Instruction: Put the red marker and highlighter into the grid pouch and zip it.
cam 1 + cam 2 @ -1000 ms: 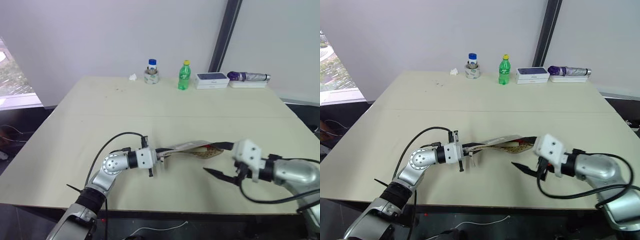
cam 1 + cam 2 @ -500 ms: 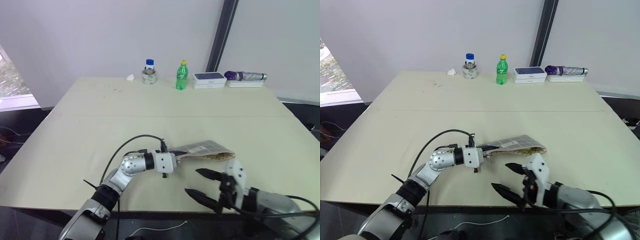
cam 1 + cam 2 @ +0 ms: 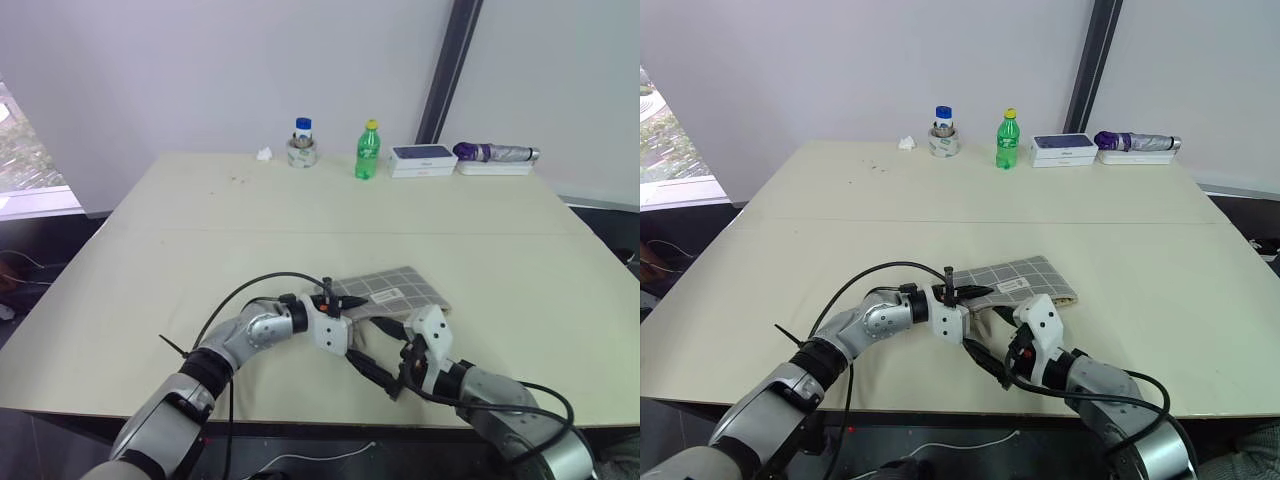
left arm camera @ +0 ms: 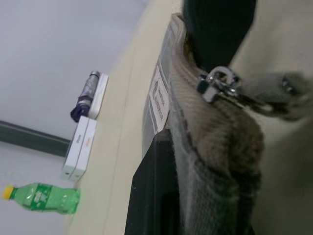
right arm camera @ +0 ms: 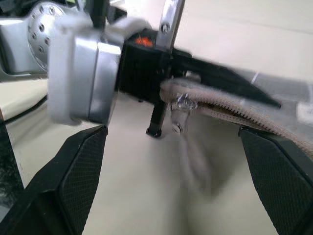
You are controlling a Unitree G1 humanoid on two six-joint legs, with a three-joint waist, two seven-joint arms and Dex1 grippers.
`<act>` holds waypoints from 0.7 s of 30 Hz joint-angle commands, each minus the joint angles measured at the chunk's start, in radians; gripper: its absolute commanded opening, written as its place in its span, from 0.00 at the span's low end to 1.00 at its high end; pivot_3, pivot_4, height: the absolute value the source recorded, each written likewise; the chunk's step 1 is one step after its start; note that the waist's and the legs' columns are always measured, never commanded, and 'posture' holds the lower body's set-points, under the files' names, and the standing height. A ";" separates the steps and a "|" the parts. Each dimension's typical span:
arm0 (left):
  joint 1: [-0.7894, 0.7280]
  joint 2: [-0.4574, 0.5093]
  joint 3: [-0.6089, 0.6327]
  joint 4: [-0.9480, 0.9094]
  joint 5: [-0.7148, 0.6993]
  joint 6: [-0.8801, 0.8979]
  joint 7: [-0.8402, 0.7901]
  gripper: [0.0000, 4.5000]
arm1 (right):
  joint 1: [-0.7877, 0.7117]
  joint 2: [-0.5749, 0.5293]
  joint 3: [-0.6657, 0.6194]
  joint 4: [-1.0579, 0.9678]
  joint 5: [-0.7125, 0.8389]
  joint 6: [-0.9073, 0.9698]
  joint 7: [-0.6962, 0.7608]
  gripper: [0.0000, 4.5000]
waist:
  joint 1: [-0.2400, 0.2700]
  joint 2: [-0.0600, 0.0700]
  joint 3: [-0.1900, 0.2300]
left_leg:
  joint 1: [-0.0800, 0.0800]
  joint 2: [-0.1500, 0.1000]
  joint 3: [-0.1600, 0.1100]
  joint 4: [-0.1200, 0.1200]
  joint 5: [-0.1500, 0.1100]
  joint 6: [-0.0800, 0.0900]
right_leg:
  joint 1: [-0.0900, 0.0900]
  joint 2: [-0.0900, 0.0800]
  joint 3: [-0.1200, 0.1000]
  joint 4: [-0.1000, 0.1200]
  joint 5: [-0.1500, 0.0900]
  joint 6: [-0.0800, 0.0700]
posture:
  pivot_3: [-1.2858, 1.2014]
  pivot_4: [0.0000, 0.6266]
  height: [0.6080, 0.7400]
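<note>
Near the worktop's point(image 3: 150, 260) front edge the pouch point(image 3: 395, 291) now lies flat, where a second ago it hung lifted and folded. Its zipper end is pinched in the left hand point(image 3: 345, 302), fingers together on the fabric just behind the metal pull point(image 5: 179, 108). No marker or highlighter can be seen; likely both are inside. The right hand point(image 3: 385, 355) has swung in from the side, fingers spread wide around the pull, so zipping looks like the next step.
</note>
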 commanded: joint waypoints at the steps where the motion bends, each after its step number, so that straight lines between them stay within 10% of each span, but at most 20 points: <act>1: -0.016 0.000 -0.013 -0.008 0.010 -0.016 0.025 0.00 | -0.033 0.060 0.015 0.041 -0.001 -0.032 -0.021 0.94 | 0.000 0.000 0.000 | 0.000 0.000 0.000 0.000 0.000 0.000 | 0.000 0.000 0.000 0.000 0.000 0.000 | 0.52 0.24 1.00; 10: 0.008 0.000 -0.006 -0.033 -0.004 0.003 0.027 0.00 | -0.051 0.068 0.012 0.073 -0.028 -0.060 -0.011 0.01 | 0.001 0.000 0.000 | 0.000 0.000 0.001 0.000 0.000 0.000 | 0.000 0.000 0.000 0.000 0.000 0.000 | 0.52 0.24 1.00; 21: 0.034 0.038 0.011 -0.045 -0.020 0.003 0.026 0.00 | 0.013 -0.064 -0.146 0.093 -0.015 -0.085 0.045 0.01 | 0.001 0.000 0.000 | 0.000 0.000 0.001 0.000 0.000 0.000 | 0.000 0.000 0.000 0.000 0.000 0.000 | 0.52 0.24 1.00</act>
